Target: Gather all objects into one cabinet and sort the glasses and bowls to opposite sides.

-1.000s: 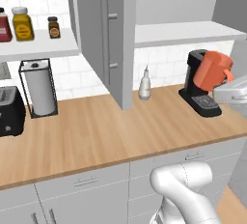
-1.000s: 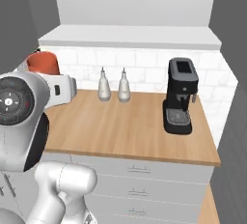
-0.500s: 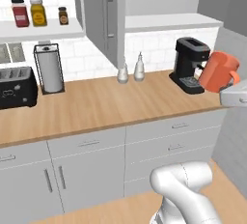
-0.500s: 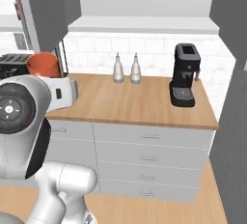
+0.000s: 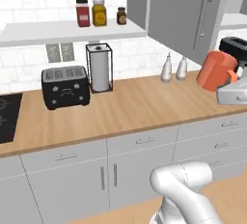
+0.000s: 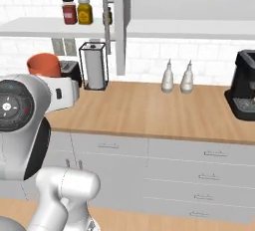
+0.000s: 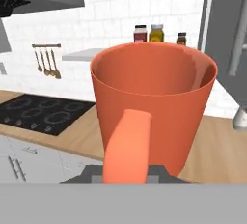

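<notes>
My gripper (image 5: 226, 84) is shut on the orange mug (image 5: 219, 70) and holds it upright above the counter's right end. In the right base view the orange mug (image 6: 44, 64) rises behind my white arm at the left. Seen from the hand, the orange mug (image 7: 154, 107) is close up with its handle toward the camera and nothing visible inside, and it hides the fingertips. The cabinet's grey door (image 5: 193, 15) with its long bar handle stands open at the upper right. In the right base view the door (image 6: 118, 21) shows edge-on, with a white shelf (image 6: 189, 28) to its right.
On the wooden counter (image 5: 130, 107) stand a black toaster (image 5: 65, 87), a paper towel holder (image 5: 100, 67) and two small bottles (image 5: 173, 68). A coffee machine (image 6: 244, 90) stands at the far right. Spice jars (image 5: 99, 13) sit on a wall shelf. A black stovetop (image 7: 43, 114) lies left.
The whole picture has slid right as the base moved left along the counter. Toaster and stovetop have come into view. The mug stays held in the shut gripper.
</notes>
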You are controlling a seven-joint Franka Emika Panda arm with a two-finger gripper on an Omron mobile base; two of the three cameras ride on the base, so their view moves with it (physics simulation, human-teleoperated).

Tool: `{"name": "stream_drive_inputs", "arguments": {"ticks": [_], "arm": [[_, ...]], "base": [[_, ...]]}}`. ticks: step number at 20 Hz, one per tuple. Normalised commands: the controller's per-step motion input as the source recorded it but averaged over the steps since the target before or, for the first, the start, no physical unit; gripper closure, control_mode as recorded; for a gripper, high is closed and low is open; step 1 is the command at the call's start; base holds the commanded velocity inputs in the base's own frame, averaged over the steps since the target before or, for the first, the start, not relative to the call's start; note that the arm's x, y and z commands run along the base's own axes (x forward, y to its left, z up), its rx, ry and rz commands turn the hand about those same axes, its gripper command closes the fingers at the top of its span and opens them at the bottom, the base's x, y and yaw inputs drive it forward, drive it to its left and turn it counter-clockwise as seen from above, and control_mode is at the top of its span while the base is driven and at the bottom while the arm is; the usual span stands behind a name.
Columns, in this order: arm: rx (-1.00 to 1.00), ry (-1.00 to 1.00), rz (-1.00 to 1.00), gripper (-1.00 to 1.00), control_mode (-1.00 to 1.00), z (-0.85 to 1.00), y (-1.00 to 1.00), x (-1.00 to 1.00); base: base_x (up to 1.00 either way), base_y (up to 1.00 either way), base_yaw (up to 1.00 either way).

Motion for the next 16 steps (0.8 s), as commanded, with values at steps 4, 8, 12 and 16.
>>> {"name": "stream_drive_inputs", "arguments": {"ticks": [4, 8, 12, 16], "arm": [[0.00, 0.00, 0.00, 1.00, 1.00, 0.00, 0.00, 0.00], [0.00, 0.00, 0.00, 1.00, 1.00, 0.00, 0.00, 0.00], [0.00, 0.00, 0.00, 1.00, 1.00, 0.00, 0.00, 0.00], [0.00, 0.00, 0.00, 1.00, 1.00, 0.00, 0.00, 0.00]], "base": [[0.00, 1.00, 0.00], [-0.11, 1.00, 0.00], [0.02, 1.00, 0.00], [0.00, 1.00, 0.00]]}}
